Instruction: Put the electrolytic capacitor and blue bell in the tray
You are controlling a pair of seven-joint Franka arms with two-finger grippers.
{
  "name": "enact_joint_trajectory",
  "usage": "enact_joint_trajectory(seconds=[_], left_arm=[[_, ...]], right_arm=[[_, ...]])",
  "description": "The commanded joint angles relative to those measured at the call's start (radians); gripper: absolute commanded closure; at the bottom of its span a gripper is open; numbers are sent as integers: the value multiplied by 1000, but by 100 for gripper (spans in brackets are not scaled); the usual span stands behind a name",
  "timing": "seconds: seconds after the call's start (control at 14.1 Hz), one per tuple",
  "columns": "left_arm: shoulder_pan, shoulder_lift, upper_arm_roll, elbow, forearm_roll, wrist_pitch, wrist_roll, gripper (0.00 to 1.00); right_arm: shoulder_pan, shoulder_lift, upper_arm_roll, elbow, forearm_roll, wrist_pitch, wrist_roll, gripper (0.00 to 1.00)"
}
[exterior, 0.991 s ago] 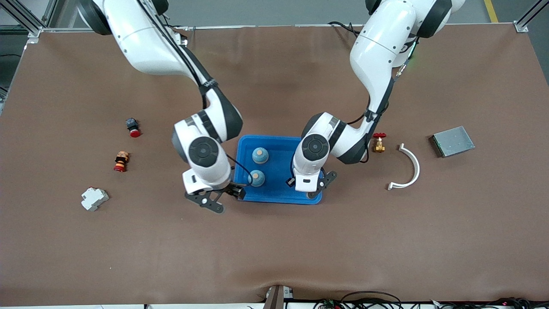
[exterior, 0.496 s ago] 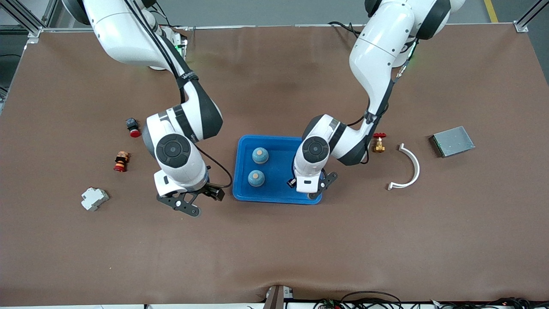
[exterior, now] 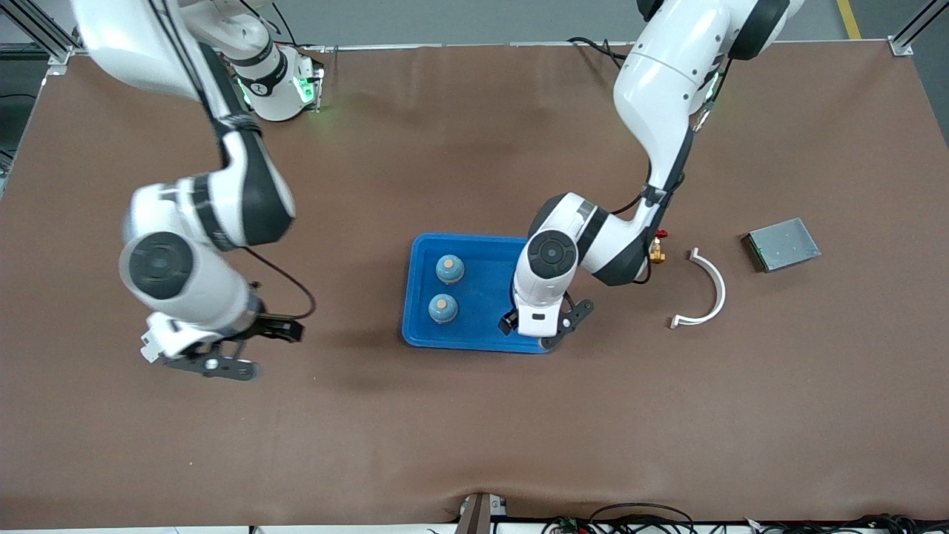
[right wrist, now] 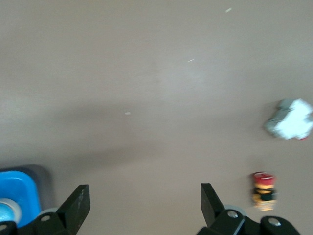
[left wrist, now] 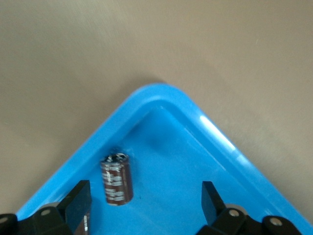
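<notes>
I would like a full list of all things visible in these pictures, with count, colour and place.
tray: 1, bright blue, middle of the table
bells: 2, blue, standing in the tray
capacitors: 2, dark brown, lying in a corner of the tray
curved bracket: 1, white, toward the left arm's end
metal box: 1, grey, toward the left arm's end
small valve: 1, brass and red, beside the left arm
push button: 1, red-capped, toward the right arm's end
plastic block: 1, white, near the push button
left gripper: open, over the tray's corner
right gripper: open, over bare table

High front camera faces both robots, wrist cameras look down, seemingly sharing tray [exterior: 422, 326].
</notes>
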Motion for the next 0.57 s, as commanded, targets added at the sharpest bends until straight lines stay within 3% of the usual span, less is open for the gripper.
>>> enact_joint_trajectory(seconds=[0.0, 0.5], left_arm=[[37, -62, -1, -12, 43, -95, 64, 0], [184, -176, -7, -17, 46, -304, 424, 0]], right_arm=[[-85, -77, 22, -54, -13, -6, -148, 0], [-229, -190, 25, -46, -1, -107, -360, 0]])
